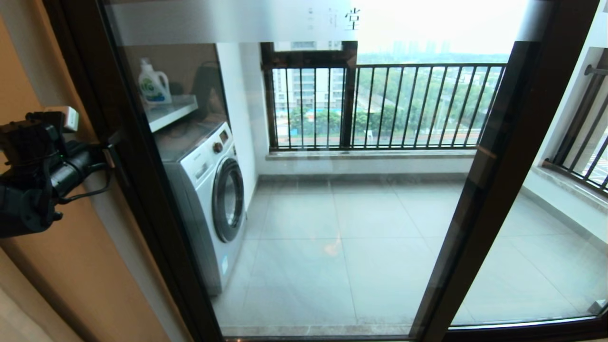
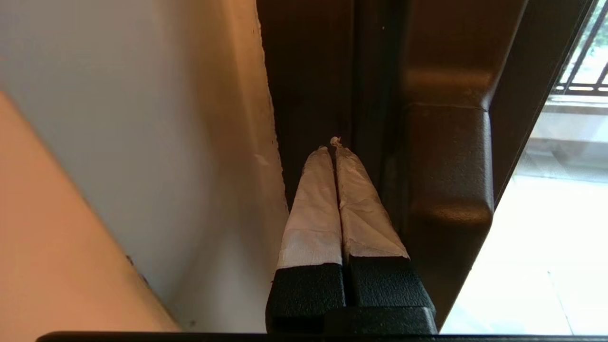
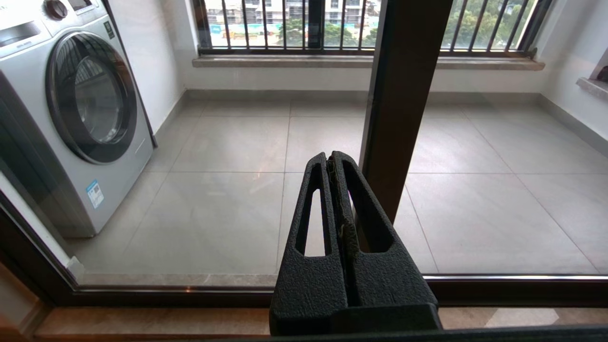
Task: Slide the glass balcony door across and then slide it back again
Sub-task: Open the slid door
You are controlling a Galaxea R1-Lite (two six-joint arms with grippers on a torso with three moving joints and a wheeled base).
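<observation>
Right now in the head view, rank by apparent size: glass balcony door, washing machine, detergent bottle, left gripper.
1. glass balcony door
2. washing machine
3. left gripper, though its nearness to the camera makes it unsure
4. detergent bottle

Glass balcony door (image 1: 304,190): clear glossy pane, dark textured metal frame; frosted top strip.

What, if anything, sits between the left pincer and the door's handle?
Nothing visible. The left pincer, shut, points into the dark frame channel right beside the bar handle of the glass balcony door; no object lies between them.
</observation>
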